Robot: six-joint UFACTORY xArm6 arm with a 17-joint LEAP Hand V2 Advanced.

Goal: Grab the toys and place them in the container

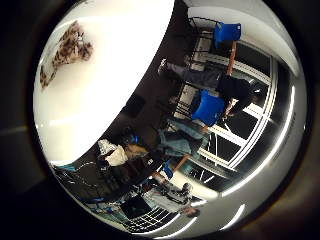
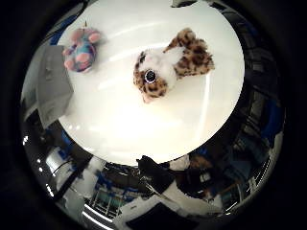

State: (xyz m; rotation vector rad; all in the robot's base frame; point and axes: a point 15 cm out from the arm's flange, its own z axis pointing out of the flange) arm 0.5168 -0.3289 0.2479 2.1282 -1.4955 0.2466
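A spotted leopard plush toy [image 2: 165, 67] lies on the white round table [image 2: 144, 120], near its middle in the thumb side view. A pink and blue plush toy [image 2: 82, 48] lies further off near the table's rim. A grey box-like container [image 2: 53, 91] stands at the table's edge, beside the pink and blue toy. The little finger side view shows the leopard toy [image 1: 65, 48] on the same table [image 1: 110, 70], at a distance. My hand is above the table, well away from the toys.
Beyond the table's rim is a room with blue chairs [image 1: 210, 105], dark furniture and windows [image 1: 255, 120]. People are in the room and touch none of the toys. Bare tabletop lies between the leopard toy and the near rim.
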